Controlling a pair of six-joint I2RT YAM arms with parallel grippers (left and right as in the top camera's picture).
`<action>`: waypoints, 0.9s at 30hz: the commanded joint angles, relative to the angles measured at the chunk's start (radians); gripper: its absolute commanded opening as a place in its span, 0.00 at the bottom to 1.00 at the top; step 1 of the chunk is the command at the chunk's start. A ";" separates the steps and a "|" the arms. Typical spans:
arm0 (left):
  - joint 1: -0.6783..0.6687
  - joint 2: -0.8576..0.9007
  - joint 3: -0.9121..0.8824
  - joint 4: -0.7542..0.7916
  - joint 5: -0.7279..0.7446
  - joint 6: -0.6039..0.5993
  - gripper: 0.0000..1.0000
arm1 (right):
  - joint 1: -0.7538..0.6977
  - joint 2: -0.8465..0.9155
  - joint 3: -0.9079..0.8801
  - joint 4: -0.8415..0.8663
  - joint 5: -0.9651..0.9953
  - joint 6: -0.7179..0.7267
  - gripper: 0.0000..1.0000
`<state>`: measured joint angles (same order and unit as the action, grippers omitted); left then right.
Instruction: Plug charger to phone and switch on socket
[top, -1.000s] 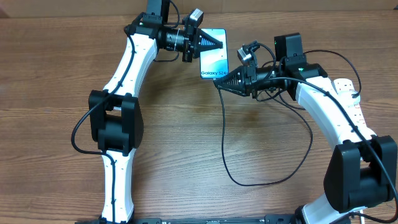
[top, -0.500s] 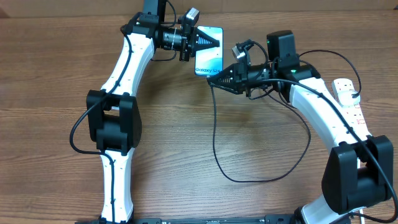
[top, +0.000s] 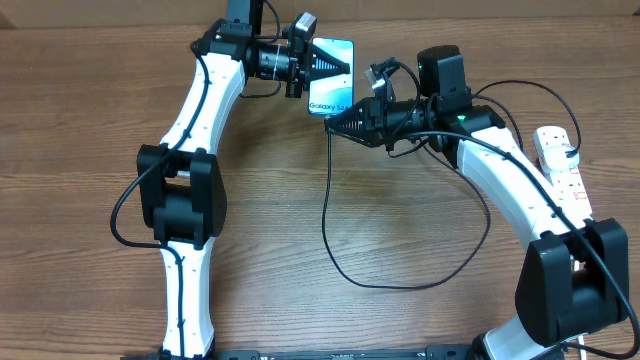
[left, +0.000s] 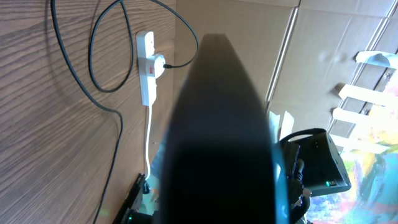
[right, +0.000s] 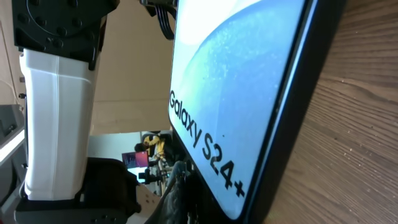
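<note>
The phone (top: 335, 88), showing a light blue screen and a white "Galaxy S24" band, is held off the table at the back centre. My left gripper (top: 335, 64) is shut on its far end. In the left wrist view its dark back (left: 217, 137) hides the fingers. My right gripper (top: 333, 124) is shut on the tip of the charger (top: 325, 220), right at the phone's near end. The black cable loops down and round to the socket (top: 562, 165) at the right edge. The phone's screen (right: 236, 81) fills part of the right wrist view. The connector itself is hidden.
The socket (left: 147, 68) has a white plug in it, and its white cord (left: 148, 137) trails off toward the table edge. The charger (left: 91, 53) lies in loose loops between the arms. Cardboard walls stand behind the table.
Both grippers have shifted left and toward the back. The phone went with the left one and turned slightly. The right gripper followed with the charger tip, dragging the cable loop left.
</note>
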<state>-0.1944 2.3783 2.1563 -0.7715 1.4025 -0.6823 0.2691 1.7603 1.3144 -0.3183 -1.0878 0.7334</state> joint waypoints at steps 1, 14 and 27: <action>-0.074 -0.018 0.019 -0.034 0.178 0.002 0.04 | -0.056 0.003 0.021 0.059 0.198 0.000 0.04; -0.074 -0.018 0.019 -0.036 0.178 0.001 0.04 | -0.098 0.003 0.020 0.040 0.197 0.000 0.06; -0.055 -0.018 0.019 -0.006 0.173 0.032 0.04 | -0.100 0.003 0.020 -0.189 0.193 -0.183 0.47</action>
<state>-0.2676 2.4016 2.1471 -0.7937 1.4113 -0.6476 0.1593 1.7420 1.3636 -0.4404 -0.9703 0.6605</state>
